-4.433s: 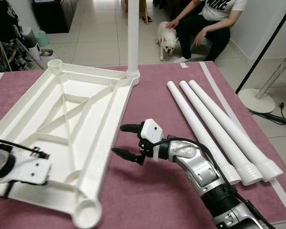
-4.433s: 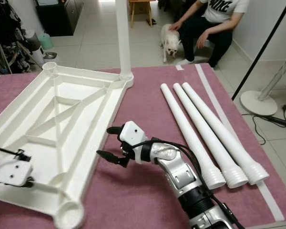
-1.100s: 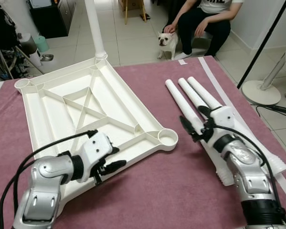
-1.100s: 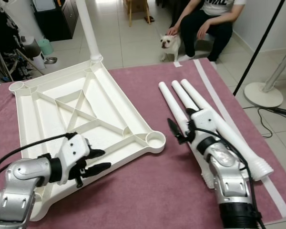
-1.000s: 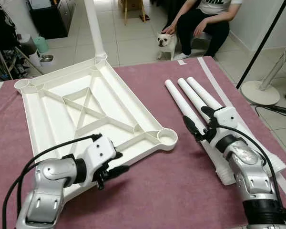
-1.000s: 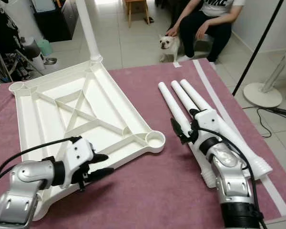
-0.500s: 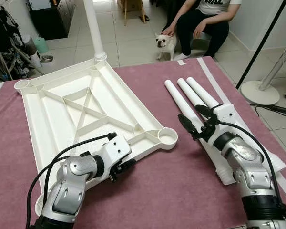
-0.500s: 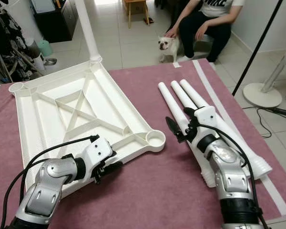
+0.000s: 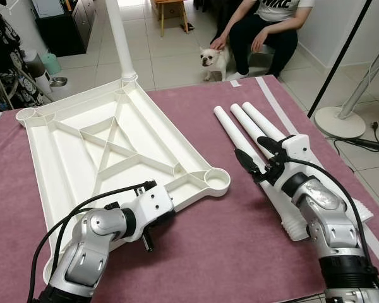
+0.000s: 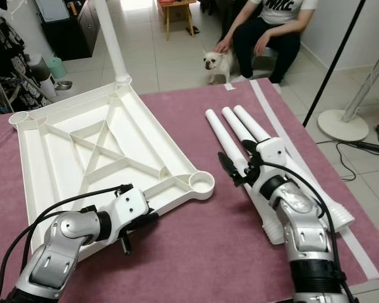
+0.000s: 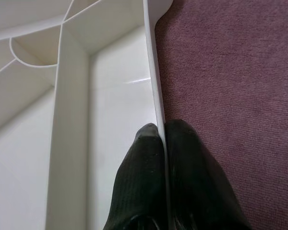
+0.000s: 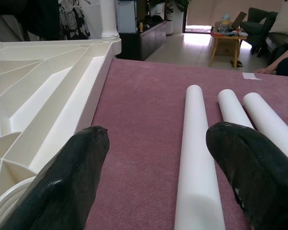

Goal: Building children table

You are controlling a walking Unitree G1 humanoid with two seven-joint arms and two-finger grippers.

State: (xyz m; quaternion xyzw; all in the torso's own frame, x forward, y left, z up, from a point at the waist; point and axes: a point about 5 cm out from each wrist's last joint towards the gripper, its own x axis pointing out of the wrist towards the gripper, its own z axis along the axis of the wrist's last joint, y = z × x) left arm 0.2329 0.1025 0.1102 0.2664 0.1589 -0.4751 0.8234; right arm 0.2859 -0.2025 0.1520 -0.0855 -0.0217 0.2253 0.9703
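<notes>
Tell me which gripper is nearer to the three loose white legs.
Right. The right gripper hovers open over the loose legs; the left gripper pinches the tabletop rim, far across the cloth.

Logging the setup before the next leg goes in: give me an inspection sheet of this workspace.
Surface: purple-red mat with white tape strips on both sides.
Job's things: white tabletop lying underside up, one leg standing in its far corner socket; three loose legs lying side by side on the mat, robot's right.
Clutter: nothing seen on the mat.
Grippers: left gripper shut on the tabletop's near rim; right gripper open over the loose legs.
Cables: black cable looping along the left arm; another on the floor, far right.
Surroundings: seated person petting a small dog; fan base.
</notes>
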